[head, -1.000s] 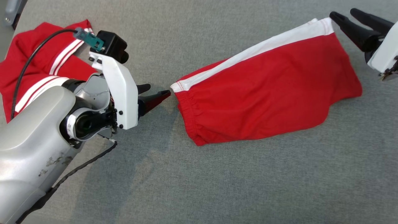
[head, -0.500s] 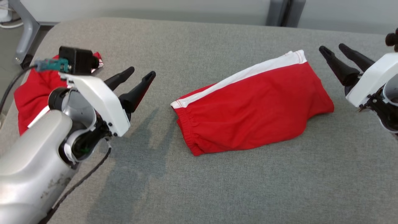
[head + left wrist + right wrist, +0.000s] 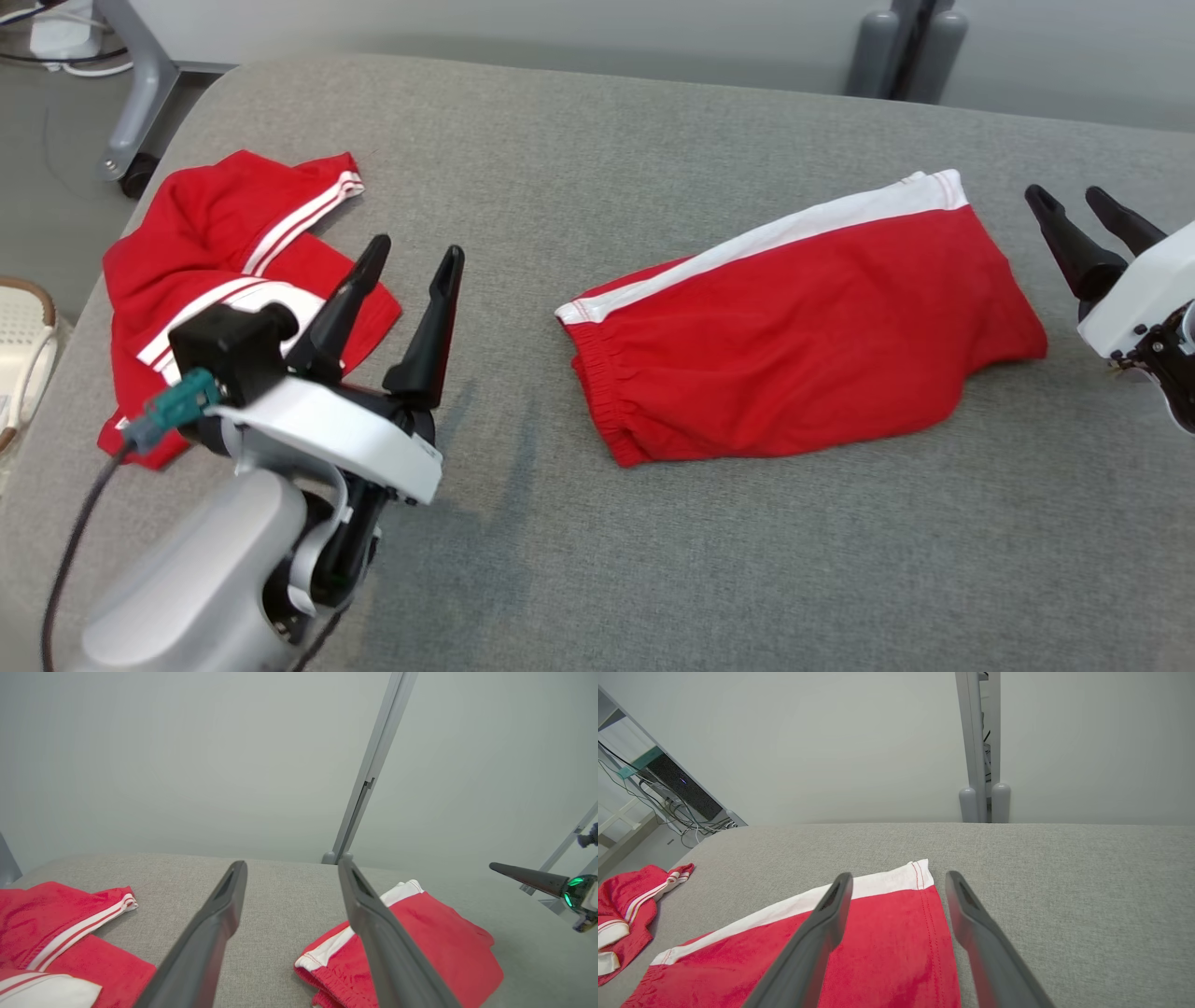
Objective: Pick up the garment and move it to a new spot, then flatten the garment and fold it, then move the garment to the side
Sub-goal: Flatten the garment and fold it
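Head view, folded red shorts (image 3: pixel 803 359), grey tabletop (image 3: pixel 747 569)

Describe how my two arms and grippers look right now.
The left gripper has two long, dark, tapered fingers on a white mount, with a black camera box, a teal plug and a dark cable; its forearm is silver-grey. The right gripper has the same dark fingers and white mount, plus small green lights at the base.
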You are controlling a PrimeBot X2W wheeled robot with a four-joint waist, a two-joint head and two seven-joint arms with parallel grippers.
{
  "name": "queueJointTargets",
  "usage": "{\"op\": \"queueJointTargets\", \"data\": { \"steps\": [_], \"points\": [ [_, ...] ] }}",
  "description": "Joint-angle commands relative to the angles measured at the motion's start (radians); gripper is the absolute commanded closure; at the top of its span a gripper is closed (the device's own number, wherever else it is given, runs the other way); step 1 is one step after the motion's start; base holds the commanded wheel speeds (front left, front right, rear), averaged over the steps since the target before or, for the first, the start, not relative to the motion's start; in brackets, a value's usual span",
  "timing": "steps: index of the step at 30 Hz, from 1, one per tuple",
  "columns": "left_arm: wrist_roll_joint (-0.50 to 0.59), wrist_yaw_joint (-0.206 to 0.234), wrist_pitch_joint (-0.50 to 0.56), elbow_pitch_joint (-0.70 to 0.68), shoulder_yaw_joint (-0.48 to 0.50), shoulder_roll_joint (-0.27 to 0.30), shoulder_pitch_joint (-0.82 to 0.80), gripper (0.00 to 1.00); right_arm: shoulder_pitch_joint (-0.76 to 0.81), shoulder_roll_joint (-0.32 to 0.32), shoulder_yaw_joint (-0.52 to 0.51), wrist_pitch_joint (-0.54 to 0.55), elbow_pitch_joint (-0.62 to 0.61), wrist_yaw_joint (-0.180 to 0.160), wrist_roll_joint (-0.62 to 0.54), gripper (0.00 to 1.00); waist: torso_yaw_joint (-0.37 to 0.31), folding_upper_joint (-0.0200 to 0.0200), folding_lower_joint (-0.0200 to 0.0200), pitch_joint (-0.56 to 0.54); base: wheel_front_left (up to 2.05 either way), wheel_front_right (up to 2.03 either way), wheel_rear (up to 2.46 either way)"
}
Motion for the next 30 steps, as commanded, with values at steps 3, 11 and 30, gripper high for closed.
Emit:
{"op": "queueJointTargets", "data": {
  "steps": [3,11,30],
  "points": [
    [0.019,0.009,-0.024,-0.028,0.030,-0.033,0.064,0.00,0.018,-0.001,-0.002,0.014,0.033,0.000,0.023,0.00,0.021,0.0000,0.0000,0.012,0.00,0.00,0.00],
    [0.113,-0.053,-0.031,-0.082,0.155,-0.185,0.221,0.00,-0.016,-0.029,-0.028,0.131,0.120,0.000,0.089,0.00,0.070,0.0000,0.0000,0.075,0.00,0.00,0.00],
    [0.501,-0.210,-0.031,-0.068,0.346,-0.415,0.366,0.00,-0.083,-0.070,-0.057,0.550,0.130,0.000,0.195,0.00,0.132,0.0000,0.0000,0.160,0.00,0.00,0.00]
  ]
}}
